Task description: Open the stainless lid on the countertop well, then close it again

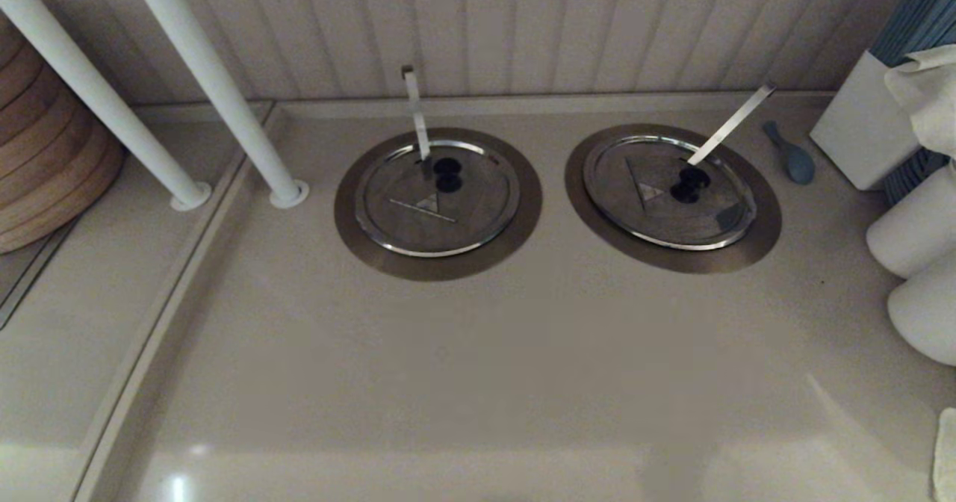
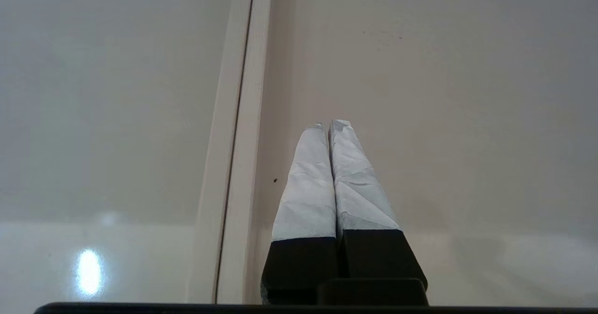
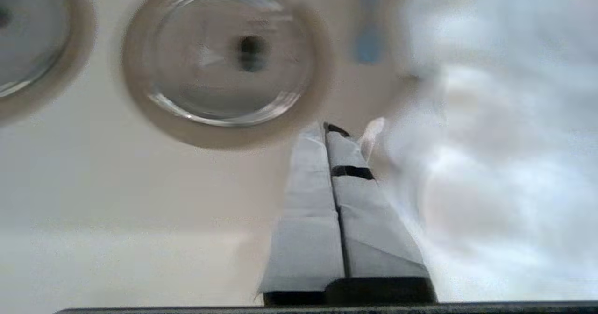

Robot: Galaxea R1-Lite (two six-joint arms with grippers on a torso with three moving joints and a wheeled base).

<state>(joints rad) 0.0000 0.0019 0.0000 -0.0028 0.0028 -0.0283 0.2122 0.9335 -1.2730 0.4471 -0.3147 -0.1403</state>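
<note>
1. While neither arm shows in the head view, the left wrist view has the left gripper [image 2: 332, 126] low in the middle of the frame, its two white-wrapped fingers [image 2: 310, 188] pressed together with nothing between them, pointing over bare beige countertop [image 2: 420, 94] just beside a raised seam [image 2: 238, 141].
2. At centre left of the head view lies the twin lid [image 1: 437, 197], flat in its own collar [image 1: 358, 225], with a near-vertical metal strip [image 1: 415, 110] rising from its black knob toward the panelled wall.
3. At centre right of the head view the stainless lid [image 1: 657, 196] sits shut and flat on the countertop well [image 1: 762, 240]; its black knob [image 1: 688, 184] is at the middle, a diagonal strip [image 1: 730, 123] slants up to the right, and a dark blotch marks its lower right edge.
4. Each lid bears a small triangle emblem [image 1: 649, 190]; no lettering can be read on either.
5. In the right wrist view the right gripper [image 3: 325, 128] stands at lower centre, its wrapped fingers [image 3: 308, 202] closed against each other and empty, aimed just below the stainless lid [image 3: 224, 57], which fills the upper middle of that frame; the gripper is apart from it.
6. At the upper right of the head view a small blue object [image 1: 793, 155] lies on the counter beside a white box [image 1: 859, 128].
</note>
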